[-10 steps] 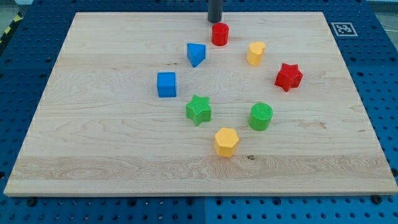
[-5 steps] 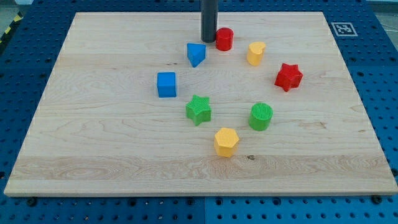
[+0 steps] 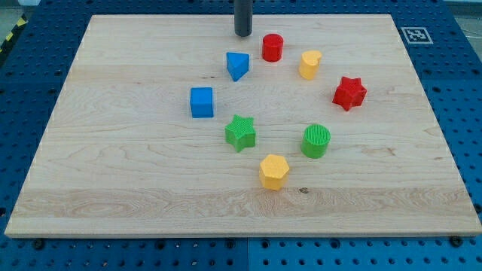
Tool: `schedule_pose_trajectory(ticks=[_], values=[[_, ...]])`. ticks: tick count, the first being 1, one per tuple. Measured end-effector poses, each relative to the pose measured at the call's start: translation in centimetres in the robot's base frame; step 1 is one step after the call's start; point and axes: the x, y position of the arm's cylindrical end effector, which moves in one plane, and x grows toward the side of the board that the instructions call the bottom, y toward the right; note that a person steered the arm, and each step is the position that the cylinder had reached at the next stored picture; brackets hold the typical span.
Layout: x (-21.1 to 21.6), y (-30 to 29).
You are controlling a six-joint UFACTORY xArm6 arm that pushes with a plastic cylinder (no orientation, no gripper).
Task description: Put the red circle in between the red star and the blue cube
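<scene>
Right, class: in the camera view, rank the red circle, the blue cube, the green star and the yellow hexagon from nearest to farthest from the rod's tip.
My tip is near the view's top, left of the red circle.
1. Red circle, just right of the tip.
2. Blue cube, lower left.
3. Green star, below, mid-board.
4. Yellow hexagon, lowest block, toward the view's bottom.

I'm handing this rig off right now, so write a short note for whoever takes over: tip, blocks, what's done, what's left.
My tip is at the view's top, up-left of the red circle, not touching any block.
Red circle sits near the top; red star lower right; blue cube lower left.
Done: circle nudged a little down and to the right; the circle lies above the line between star and cube.
Left: push the circle down the view into the gap between them.
</scene>
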Motion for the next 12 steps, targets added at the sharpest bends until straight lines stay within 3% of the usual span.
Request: schedule_pose_trajectory(ticks=[4,9,10,12], values=[[1.2,3.6],[11.3,3.6],[11.0,3.6],[5.3,5.0]])
